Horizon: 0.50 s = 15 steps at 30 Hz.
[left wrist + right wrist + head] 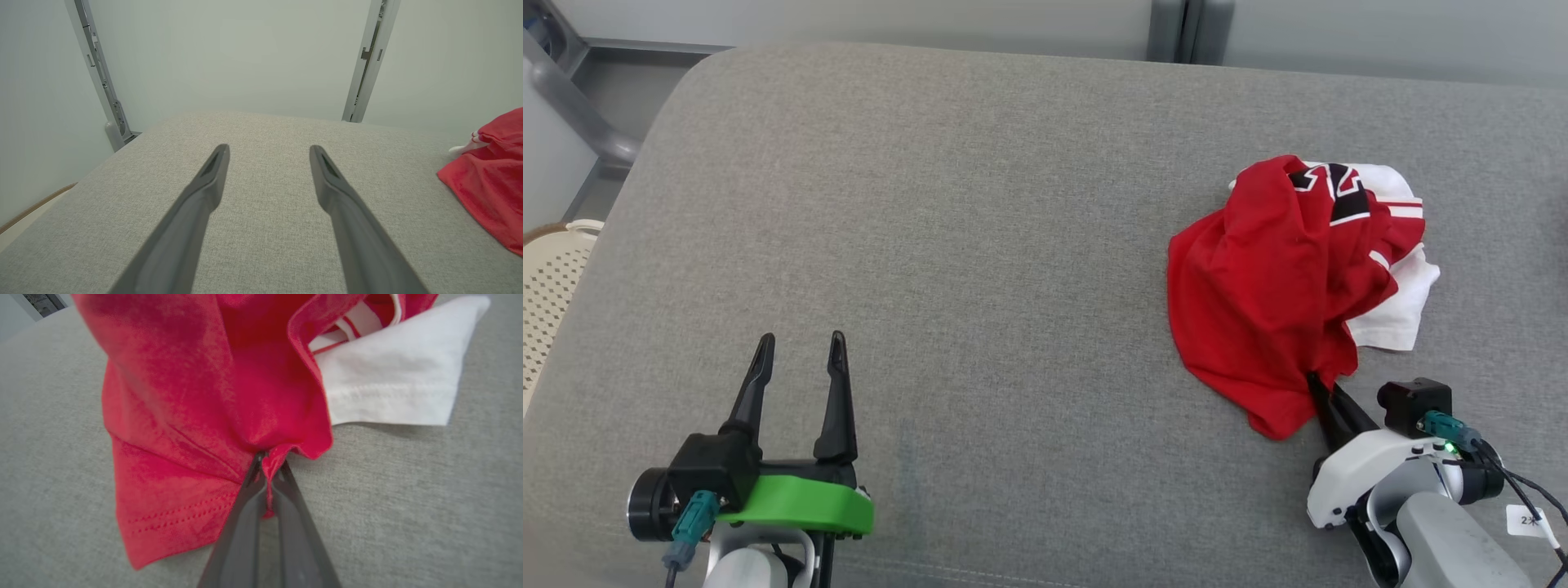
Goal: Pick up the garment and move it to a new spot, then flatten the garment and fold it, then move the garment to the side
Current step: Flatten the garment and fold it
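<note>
Far left of the head view: a cream perforated plastic basket [551,278] pokes in beside the wide grey woven fabric cushion [980,245]. The frame cuts most of it off, so I cannot tell what is inside it.

Now the hard-to-see parts. From the head view, the tips of my right pincer [1313,382] are buried under the near edge of the crumpled red-and-white jersey shirt [1282,294], with only the dark finger bases showing. My right wrist view settles it: both fingers are pinched tight together, with a small fold of red cloth near the hem squeezed between them. The black print with white edging at the top of the heap is too rumpled to read. In the left wrist view the frame's right edge slices the shirt off.

The shirt itself sits in a bunched mound on the right side of the cushion. It is mostly red, and a double row of stitching runs along its hem. A white sleeve lies flat on the cushion, sticking out from the heap's right side, and red stripes show on a white panel higher up.

My left pincer [800,347] is at the lower left, over bare cushion. Its fingers are spread wide with nothing between them, well apart from the shirt.
</note>
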Available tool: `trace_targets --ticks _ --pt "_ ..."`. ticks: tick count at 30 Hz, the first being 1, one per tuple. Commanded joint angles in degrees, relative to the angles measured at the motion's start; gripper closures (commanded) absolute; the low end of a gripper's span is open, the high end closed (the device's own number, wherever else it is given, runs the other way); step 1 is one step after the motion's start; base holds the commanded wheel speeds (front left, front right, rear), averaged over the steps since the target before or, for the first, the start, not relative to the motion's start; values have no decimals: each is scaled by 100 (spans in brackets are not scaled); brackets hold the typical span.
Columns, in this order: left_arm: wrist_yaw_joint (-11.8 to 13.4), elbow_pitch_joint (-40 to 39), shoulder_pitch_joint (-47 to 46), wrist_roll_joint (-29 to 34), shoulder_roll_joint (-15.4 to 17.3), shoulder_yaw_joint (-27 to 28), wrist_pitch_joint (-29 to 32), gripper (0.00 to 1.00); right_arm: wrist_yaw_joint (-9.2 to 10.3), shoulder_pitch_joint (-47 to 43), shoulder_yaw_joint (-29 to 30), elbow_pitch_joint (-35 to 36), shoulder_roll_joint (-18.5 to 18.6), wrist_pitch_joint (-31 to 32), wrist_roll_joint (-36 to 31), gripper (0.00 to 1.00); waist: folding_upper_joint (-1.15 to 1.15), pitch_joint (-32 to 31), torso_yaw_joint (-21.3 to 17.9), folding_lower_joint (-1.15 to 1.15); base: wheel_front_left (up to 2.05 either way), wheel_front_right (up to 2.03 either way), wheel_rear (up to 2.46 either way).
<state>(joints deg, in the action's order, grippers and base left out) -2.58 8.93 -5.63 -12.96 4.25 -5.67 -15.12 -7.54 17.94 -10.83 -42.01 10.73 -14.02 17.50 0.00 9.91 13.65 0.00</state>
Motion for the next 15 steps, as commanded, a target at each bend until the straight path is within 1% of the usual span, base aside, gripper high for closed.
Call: trace_targets --ticks 1,6,11,15 --pt "-5 11 19 73 -11 43 -1 0 12 -17 2 -48 80 -36 71 100 0 -56 -88 0 0 0 0" --pt "-45 48 117 83 -27 125 -1 0 11 -283 85 382 280 -115 183 100 0 -219 -337 0 0 0 0" --pt "-45 24 183 76 -58 142 -1 0 11 -982 307 1313 574 -118 139 100 0 -312 -647 0 0 0 0" --pt "-31 3 177 75 -72 132 -1 0 11 -1674 704 1993 779 -17 146 100 0 -278 -848 0 0 0 0"
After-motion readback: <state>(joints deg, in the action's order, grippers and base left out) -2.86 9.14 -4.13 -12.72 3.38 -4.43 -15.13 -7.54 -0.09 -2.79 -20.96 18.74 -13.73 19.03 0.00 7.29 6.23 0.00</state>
